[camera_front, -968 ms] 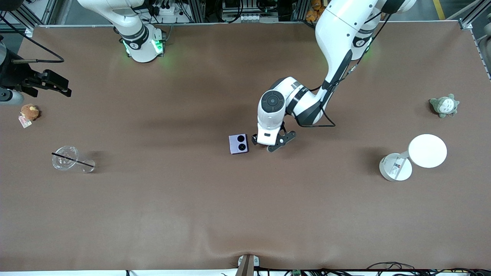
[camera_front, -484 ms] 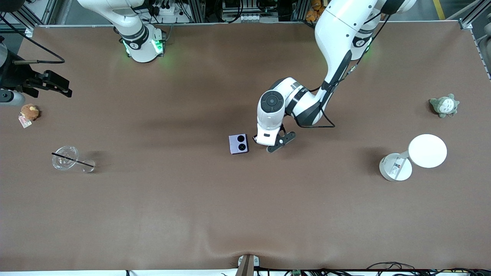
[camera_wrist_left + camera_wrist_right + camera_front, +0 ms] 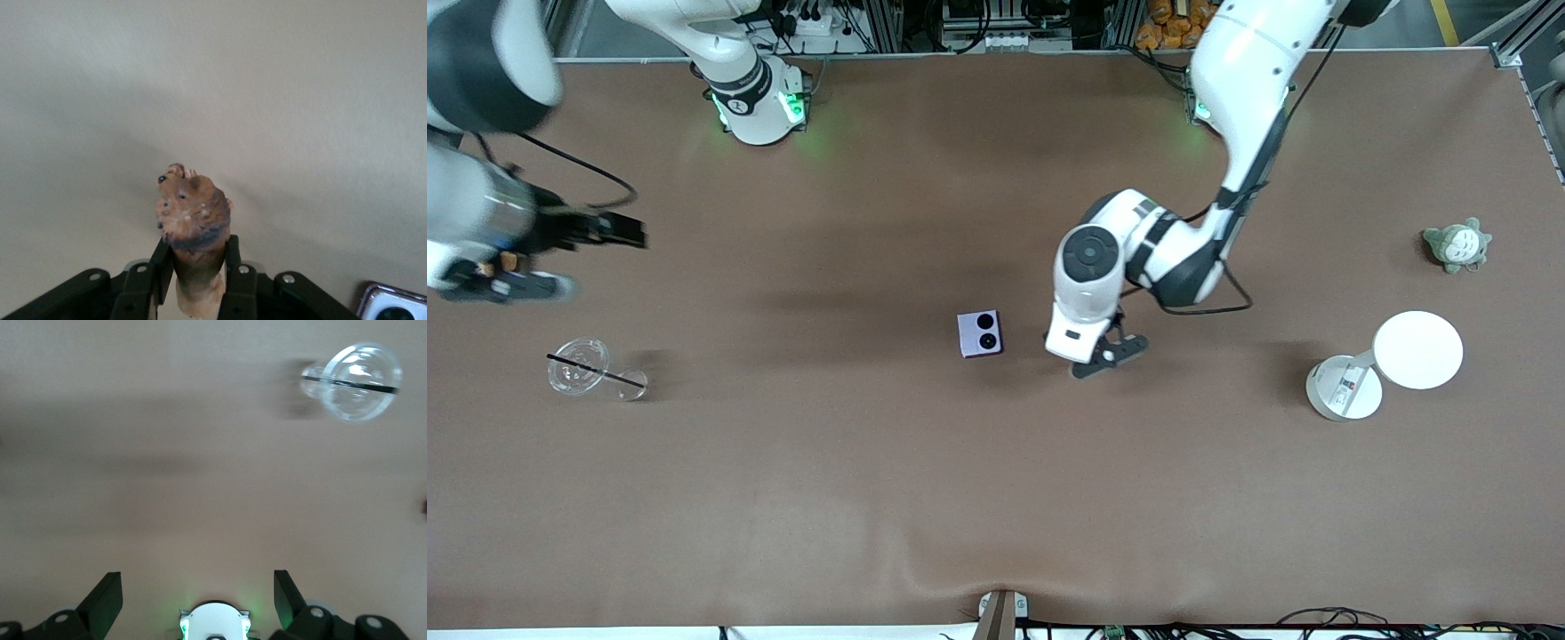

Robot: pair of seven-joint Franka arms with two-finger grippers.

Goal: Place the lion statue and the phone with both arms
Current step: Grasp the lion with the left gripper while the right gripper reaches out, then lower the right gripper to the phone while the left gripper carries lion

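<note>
My left arm comes down from its base at the top of the front view, elbow bent, forearm folded back toward the middle of the table, wrist pointing down. My left gripper hangs over the table just beside the phone, on the side toward the left arm's end. Its jaws are clamped on the lion statue: in the left wrist view the black fingers press both sides of its orange-brown body, and its darker head end sticks out past the tips. A corner of the pale lavender phone shows at the edge of that same view. The phone lies flat near the table's middle, its two black camera circles facing up, apart from my fingers.

My right arm is out at the right arm's end of the table, its wrist up in the air and blurred. My right gripper has its jaws spread wide with nothing between them, over bare table. The clear plastic cup lies on its side with a black straw across it, nearer the front camera than that wrist.

A grey-green plush and a white lamp sit toward the left arm's end.
</note>
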